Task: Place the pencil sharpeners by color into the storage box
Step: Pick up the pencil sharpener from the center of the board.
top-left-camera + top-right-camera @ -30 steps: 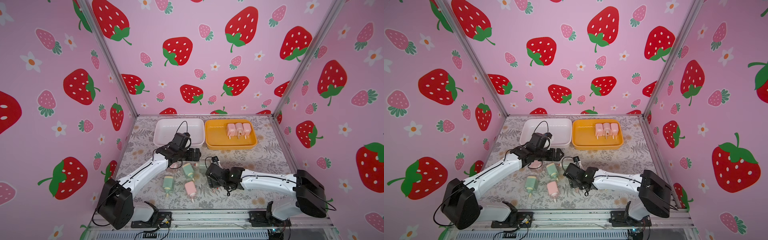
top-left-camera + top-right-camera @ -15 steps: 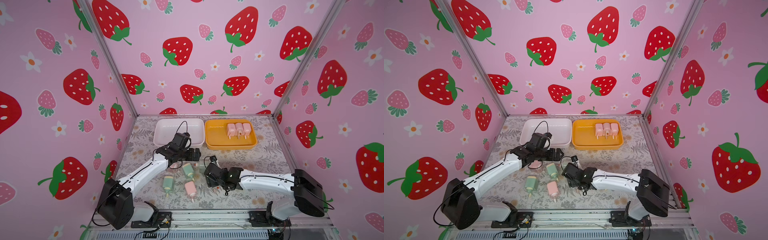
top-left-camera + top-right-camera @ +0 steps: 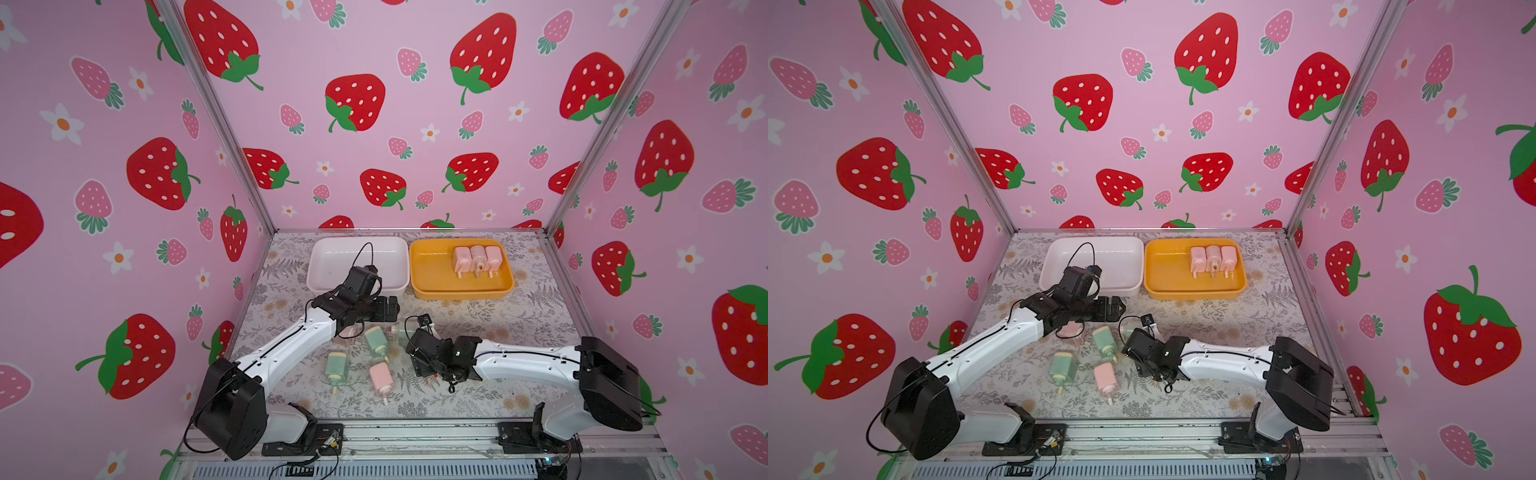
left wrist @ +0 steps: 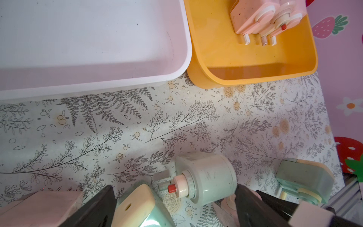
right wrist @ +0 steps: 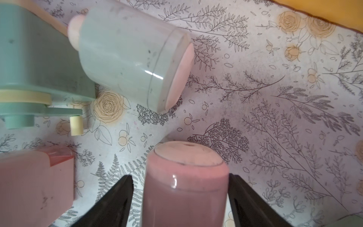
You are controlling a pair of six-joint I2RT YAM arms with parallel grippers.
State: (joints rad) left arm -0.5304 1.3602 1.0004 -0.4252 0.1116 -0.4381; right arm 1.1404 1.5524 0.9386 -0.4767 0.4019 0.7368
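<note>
Three pink pencil sharpeners (image 3: 477, 259) lie side by side in the orange storage box (image 3: 432, 286); the white storage box (image 3: 332, 266) beside it holds none. On the mat lie two mint green sharpeners (image 3: 376, 340) (image 3: 336, 368) and a pink one (image 3: 381, 376). My right gripper (image 5: 180, 196) is low on the mat, its jaws on either side of a pink sharpener (image 5: 184, 176). One finger (image 5: 241, 198) touches it; a gap shows at the other finger. My left gripper (image 4: 172, 208) hangs wide open above a pale green round sharpener (image 4: 208, 176) and a cream-ended green one (image 4: 135, 206).
Another pink sharpener (image 3: 1071, 332) lies partly under the left arm (image 3: 1000, 345). A pale green sharpener (image 5: 129, 57) and a mint one (image 5: 39, 59) lie just beyond the right gripper. The pink strawberry walls close in the mat on three sides.
The right gripper's jaws have narrowed around the pink sharpener and the arm has edged a little to the left. The left arm has stayed where it was.
</note>
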